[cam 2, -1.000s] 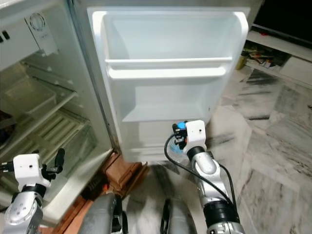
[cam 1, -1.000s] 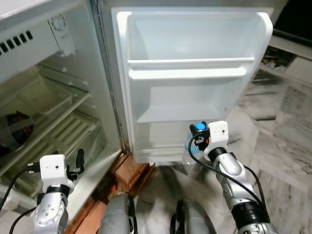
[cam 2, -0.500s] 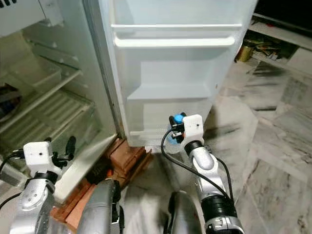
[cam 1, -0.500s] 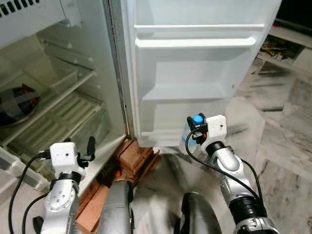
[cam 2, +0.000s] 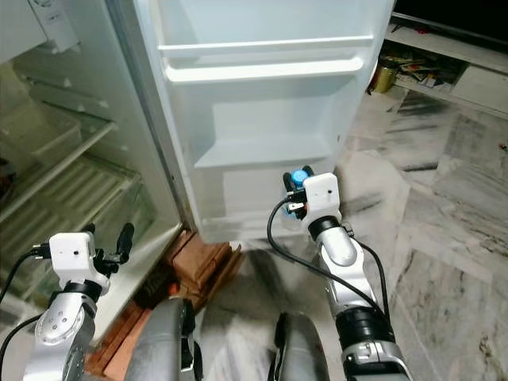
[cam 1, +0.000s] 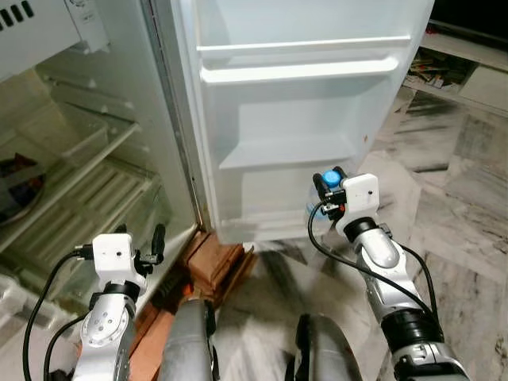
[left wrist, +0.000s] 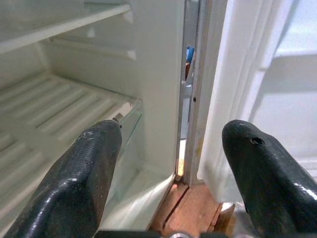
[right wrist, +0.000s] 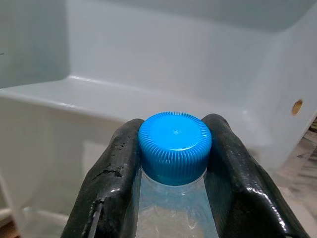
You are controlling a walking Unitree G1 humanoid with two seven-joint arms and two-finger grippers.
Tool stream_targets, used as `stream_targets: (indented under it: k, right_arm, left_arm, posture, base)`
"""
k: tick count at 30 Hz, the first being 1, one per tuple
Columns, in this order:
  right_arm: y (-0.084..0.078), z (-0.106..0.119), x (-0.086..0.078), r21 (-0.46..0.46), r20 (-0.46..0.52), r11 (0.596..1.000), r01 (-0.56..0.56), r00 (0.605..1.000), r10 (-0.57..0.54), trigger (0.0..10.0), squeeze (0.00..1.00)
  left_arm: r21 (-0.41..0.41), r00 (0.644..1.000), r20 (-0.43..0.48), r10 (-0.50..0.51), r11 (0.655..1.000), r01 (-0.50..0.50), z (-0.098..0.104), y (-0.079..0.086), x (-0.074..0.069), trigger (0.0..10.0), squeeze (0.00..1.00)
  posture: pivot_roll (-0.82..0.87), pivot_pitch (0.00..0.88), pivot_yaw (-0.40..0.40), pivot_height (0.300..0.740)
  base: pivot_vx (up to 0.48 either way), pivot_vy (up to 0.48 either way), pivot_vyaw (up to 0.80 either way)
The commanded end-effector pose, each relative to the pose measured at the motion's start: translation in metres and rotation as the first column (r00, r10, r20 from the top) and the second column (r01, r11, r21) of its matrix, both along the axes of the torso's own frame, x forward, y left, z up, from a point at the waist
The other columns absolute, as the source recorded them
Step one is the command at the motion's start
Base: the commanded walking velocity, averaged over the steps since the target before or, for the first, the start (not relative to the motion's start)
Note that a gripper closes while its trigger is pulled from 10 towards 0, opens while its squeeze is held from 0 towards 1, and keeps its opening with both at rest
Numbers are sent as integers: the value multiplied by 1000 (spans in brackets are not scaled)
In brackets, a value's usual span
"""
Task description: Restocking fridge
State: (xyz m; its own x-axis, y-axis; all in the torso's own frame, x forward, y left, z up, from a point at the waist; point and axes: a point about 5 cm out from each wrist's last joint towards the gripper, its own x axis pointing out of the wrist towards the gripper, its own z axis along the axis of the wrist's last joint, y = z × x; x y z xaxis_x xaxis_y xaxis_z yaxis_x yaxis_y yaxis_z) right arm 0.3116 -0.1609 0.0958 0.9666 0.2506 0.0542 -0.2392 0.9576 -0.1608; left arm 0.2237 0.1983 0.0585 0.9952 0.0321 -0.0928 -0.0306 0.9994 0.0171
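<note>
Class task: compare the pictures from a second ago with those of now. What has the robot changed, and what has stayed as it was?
The camera view shifted, so the white fridge door sits differently in frame; nothing shows it swung. The right end effector stays shut on the clear plastic bottle with the blue cap, held up before the door's lower shelf and not yet set down. The left end effector remains open and idle by the fridge's open compartment.

right arm: raised forward, forearm angled up | right gripper (right wrist: 173, 163): two black fingers (right wrist: 111, 168) clamped either side of a bottle neck just under the cap | left arm: low at the robot's left side | left gripper (left wrist: 173, 163): black fingers (left wrist: 84, 173) spread wide, holding nothing
</note>
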Motion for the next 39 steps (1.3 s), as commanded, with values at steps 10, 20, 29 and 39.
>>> stream_targets:
  k: [10, 20, 29, 39]
  right_arm:
    - [-4, 6, 3, -19, 46, 1000, 13, 999, -12, 10000, 0]
    - [-5, 2, 2, -27, 33, 1000, 16, 999, -15, 10000, 0]
    - [-4, -5, -2, -20, 4, 1000, 9, 1000, -9, 10000, 0]
    - [0, -11, -6, -32, 0, 999, -9, 1000, 9, 10000, 0]
  left_arm:
    - [3, 1000, -3, -18, 1000, 18, -1, -3, 1, 10000, 0]
    - [-5, 1000, -25, -2, 1000, 2, -5, -2, -2, 10000, 0]
    - [-2, 1000, -28, 4, 1000, -4, -4, -1, -4, 10000, 0]
    - [8, 1000, -29, 10, 1000, -10, -4, 2, -8, 10000, 0]
  posture:
    - [105, 61, -1, 636]
    - [106, 67, -4, 636]
    - [114, 78, -5, 636]
    - [121, 91, 2, 611]
  base:
    - [384, 0, 0]
    - [84, 0, 0]
    - [0, 0, 0]
    - [0, 0, 0]
